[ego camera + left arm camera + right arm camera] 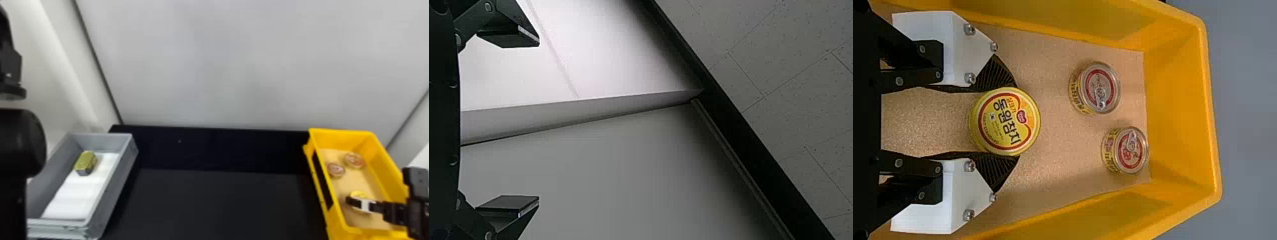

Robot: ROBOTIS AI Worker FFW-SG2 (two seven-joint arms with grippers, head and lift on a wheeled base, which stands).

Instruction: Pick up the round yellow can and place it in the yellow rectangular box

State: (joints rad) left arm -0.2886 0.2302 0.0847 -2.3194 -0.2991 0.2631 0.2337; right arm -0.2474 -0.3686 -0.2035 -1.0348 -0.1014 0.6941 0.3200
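Low inside the near part of the yellow rectangular box [389, 161], my right gripper [357, 203] is at the round yellow can [359, 194]. In the right wrist view, the can [1007, 121] has its yellow lid facing the camera, and my right gripper [1015, 122] is shut on its sides, one ribbed black finger against each. Whether the can rests on the box's cardboard-coloured floor I cannot tell. My left arm is parked at the head view's left edge, its gripper [12, 68] raised; in the left wrist view that gripper [538, 120] is open and holds nothing.
Two smaller cans with clear-looking lids, one [335, 170] beside the other [354, 160], stand farther back in the yellow box. At the left is a grey box [123, 186] with a white liner and a gold-green block [85, 161]. A black table [220, 201] lies between the boxes.
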